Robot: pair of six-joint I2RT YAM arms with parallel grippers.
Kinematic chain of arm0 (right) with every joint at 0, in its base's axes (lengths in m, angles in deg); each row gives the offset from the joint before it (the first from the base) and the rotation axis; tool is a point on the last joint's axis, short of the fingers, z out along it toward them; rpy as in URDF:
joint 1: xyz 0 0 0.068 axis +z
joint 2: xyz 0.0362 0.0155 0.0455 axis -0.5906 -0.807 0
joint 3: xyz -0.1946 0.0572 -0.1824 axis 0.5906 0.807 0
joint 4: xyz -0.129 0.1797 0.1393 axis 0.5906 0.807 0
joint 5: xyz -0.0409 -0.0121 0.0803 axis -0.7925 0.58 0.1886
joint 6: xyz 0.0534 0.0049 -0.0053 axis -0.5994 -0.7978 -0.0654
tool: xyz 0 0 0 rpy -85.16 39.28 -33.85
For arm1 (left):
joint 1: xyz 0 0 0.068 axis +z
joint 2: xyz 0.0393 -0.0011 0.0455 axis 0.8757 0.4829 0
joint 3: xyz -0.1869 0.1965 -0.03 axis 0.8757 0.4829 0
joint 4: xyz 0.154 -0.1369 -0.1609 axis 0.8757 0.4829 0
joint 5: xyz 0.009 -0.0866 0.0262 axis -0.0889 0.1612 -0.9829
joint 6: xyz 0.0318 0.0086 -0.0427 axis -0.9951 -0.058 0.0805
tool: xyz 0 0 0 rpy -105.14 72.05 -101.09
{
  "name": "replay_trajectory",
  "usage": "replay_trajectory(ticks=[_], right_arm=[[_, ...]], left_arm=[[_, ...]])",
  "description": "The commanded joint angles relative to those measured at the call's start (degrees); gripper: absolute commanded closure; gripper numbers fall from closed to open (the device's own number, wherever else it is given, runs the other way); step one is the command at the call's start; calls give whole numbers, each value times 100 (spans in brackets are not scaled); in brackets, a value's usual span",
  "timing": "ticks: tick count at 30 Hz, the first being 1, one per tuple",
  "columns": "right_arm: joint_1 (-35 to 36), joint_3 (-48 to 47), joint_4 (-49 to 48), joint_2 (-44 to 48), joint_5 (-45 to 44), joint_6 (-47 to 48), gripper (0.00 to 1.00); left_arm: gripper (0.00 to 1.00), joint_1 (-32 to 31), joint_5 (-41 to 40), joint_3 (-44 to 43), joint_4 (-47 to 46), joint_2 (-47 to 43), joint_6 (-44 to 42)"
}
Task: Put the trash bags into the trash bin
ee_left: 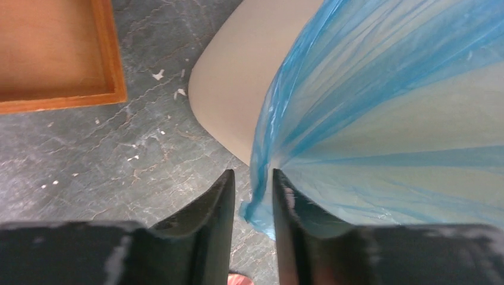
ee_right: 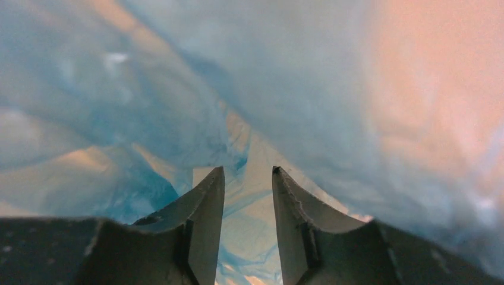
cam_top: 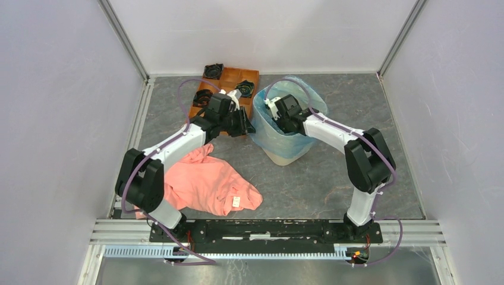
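Note:
The light-blue trash bag is draped over the rim and down the sides of the cream trash bin, lining it. My left gripper is low at the bin's left side. In the left wrist view its jaws stand narrowly apart, and the bag's hanging hem runs through the gap without being pinched, beside the bin wall. My right gripper reaches into the bin from the right. Its jaws are slightly apart inside the bag's blue film, holding nothing.
An orange-brown compartmented tray with three black round parts sits just behind the left arm, its corner close to the left gripper. A salmon-pink garment lies on the table at front left. Grey walls enclose the table.

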Motion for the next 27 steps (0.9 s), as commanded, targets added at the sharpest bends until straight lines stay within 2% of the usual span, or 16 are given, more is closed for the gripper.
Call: replay_trajectory(ticks=[1,5,11,13,15,20,23,24,25,27], right_arm=[[-34,-451,231,647,-2,-25,55],[-31,-500,379,1133,44,-86,47],[-32,-805,673,1697,28,-91,37],[-31,-877,673,1875,98,-71,31],[-31,-1017,731,2003,176,-46,29],[-20,-1181,979,2800,605,-17,25],[36,-618,916,3724,1270,-102,17],[72,-367,926,4073,1518,-121,12],[103,-160,963,4347,1730,-265,2],[139,302,1133,4879,2086,-413,2]], left_arm=[[56,-22,-602,-118,149,-478,-398],[40,-19,-1300,186,302,-972,-541],[29,-25,-1610,688,438,-1665,-563],[27,-21,-1552,785,479,-1885,-544],[25,-18,-1384,820,542,-2067,-505],[10,-23,-672,975,547,-2524,-266],[5,-20,-416,1092,591,-2867,-192],[4,-25,-343,1128,605,-2976,-169],[2,-25,-280,1156,609,-3080,-164],[0,-19,-174,1192,621,-3292,-163]])
